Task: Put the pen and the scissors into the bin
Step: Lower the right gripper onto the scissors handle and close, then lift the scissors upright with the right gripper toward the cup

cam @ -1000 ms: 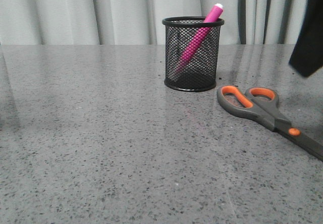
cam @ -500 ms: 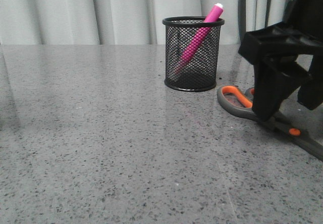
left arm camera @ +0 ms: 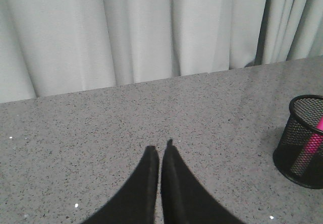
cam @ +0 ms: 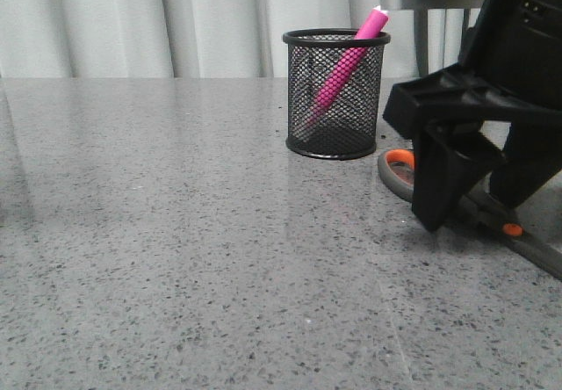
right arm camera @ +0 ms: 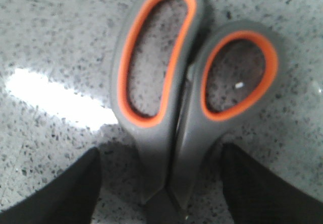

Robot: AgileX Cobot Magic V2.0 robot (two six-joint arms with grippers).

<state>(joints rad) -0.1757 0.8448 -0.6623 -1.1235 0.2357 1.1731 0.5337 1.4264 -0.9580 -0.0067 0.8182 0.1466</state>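
Right gripper (cam: 479, 201), black, is down low over the large scissors with dark grey handles and orange-lined finger loops (right arm camera: 179, 103), which lie flat on the speckled grey stone table (cam: 176, 232), to the right of and nearer the camera than the small round black wire-mesh pen cup with a solid rim (cam: 335, 91). In the right wrist view its two black fingers (right arm camera: 55, 193) sit spread wide, one on each side of the handle shanks just below the loops, gaps visible on both sides, no contact with the scissors, so released and straddling. Scissors are shut, handles together; in the front view only part of one orange loop, the orange pivot screw and a stretch of blade show past the gripper body. Bright pink marker-like pen (cam: 344, 61) is already in the cup, leaning against the right side of the rim, its upper end sticking out above it. Cup stands upright, near the scissors but not touching. Left gripper (left arm camera: 160, 156), black, is clenched with fingertips pressed together and nothing between them, over bare table with the cup off to one side. Pale grey pleated curtain (cam: 132, 21) runs behind the table.
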